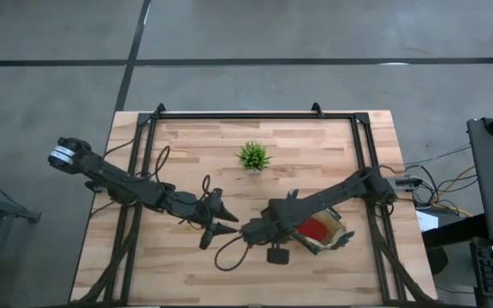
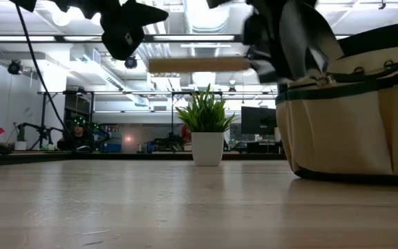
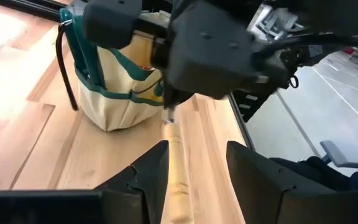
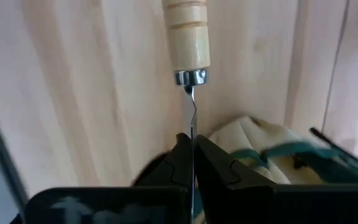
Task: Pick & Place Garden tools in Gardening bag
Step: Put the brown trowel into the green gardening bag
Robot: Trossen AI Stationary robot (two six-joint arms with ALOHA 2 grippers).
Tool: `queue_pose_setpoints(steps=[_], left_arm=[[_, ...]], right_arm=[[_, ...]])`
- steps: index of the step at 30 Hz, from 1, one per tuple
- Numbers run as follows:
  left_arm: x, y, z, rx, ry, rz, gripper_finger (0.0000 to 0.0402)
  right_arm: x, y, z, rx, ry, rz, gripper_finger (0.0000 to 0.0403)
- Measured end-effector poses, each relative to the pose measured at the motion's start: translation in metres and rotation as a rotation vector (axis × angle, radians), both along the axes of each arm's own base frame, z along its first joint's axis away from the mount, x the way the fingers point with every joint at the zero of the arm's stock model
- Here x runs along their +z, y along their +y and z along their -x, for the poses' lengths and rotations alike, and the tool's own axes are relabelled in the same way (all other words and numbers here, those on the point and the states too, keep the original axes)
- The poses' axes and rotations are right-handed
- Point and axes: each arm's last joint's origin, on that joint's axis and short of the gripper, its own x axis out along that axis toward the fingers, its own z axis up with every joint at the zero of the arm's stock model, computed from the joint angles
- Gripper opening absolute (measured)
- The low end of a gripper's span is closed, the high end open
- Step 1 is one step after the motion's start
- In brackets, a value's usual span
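A silver trowel with a wooden handle hangs level in the air between my two grippers. My right gripper is shut on its metal part, just left of the olive-tan gardening bag. A red item lies inside the bag. My left gripper is open, with its fingers on either side of the handle's free end; I cannot tell whether they touch it. The bag stands on its base on the table. My right gripper pinches the trowel's thin metal blade, seen edge-on, between its two fingers, just behind the neck and ferrule. The wooden handle sticks out beyond the fingertips toward my left gripper. The trowel is lifted clear of the table and lies about level.
A small green potted plant stands on the table's far middle; it also shows in the low view. Dark frame rails run along the table's left, right and far sides. A cable loop hangs under my right arm.
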Motion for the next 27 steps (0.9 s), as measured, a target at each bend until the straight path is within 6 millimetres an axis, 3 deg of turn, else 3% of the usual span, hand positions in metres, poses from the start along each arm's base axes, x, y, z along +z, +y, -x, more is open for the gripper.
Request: queue_pose_setpoints(steps=[12, 27], left_arm=[[-0.015, -0.009, 0.0, -0.042, 0.068, 0.008, 0.0177], [-0.024, -0.018, 0.001, -0.079, 0.125, 0.024, 0.0177]], right_arm=[[0.013, 0.012, -0.034, 0.13, -0.02, 0.029, 0.0008], [0.019, 0.01, -0.033, 0.113, -0.069, 0.082, 0.0008]])
